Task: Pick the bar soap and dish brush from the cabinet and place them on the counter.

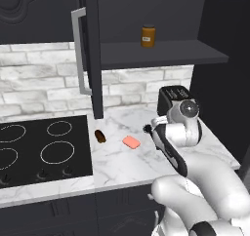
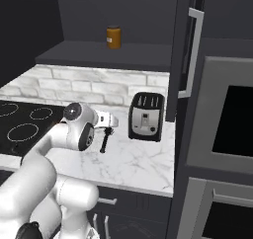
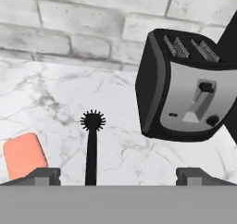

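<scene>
The cabinet [image 1: 161, 54] is standing open above the counter [image 1: 122, 162], and its shelf is holding one amber jar [image 1: 148, 35]. On the counter, the toaster [image 2: 146, 115] is standing by the brick wall. The gripper [image 3: 118, 177] is hanging with fingers spread wide, gripping nothing. The dish brush [image 3: 91, 146] is lying left of the toaster, and the bar soap [image 1: 131, 142] is lying further left.

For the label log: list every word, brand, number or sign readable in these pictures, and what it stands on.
None can be read.
Amber jar: no label text shows.
Toaster: lever and knob, no lettering or brand.
Cooktop: ring marks and knobs, no numbers.
Bar soap, dish brush: plain.
</scene>
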Robot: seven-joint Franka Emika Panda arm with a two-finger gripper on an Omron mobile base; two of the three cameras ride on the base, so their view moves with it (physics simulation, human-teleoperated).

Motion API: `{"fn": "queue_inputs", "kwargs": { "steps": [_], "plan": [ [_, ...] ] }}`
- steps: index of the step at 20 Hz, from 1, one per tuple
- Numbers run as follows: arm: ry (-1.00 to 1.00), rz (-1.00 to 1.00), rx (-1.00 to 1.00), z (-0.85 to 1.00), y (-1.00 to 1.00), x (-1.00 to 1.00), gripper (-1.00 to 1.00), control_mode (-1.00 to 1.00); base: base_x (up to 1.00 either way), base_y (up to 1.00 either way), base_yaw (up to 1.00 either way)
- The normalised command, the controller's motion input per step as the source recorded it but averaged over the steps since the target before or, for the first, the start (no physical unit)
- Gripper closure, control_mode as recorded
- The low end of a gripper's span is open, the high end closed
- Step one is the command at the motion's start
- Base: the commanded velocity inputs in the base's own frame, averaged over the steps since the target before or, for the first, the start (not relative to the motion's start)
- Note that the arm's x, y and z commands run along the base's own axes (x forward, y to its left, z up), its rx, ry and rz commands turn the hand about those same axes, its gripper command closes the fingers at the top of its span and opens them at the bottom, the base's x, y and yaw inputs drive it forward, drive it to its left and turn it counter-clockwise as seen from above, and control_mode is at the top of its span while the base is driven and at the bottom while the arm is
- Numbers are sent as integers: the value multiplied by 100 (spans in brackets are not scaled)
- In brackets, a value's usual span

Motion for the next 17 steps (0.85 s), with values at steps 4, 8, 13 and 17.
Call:
{"fn": "queue_inputs", "kwargs": {
  "steps": [4, 8, 13, 17],
  "plan": [
    [-6, -7, 0, 68, 0, -31, -100, -100, 0, 0, 0],
    [-6, -8, 0, 68, 1, -36, -100, -100, 0, 0, 0],
    [-5, -8, 0, 61, 1, -40, -100, -100, 0, 0, 0],
    [-2, -7, 0, 57, 0, -43, -100, -100, 0, 0, 0]
  ]
}}
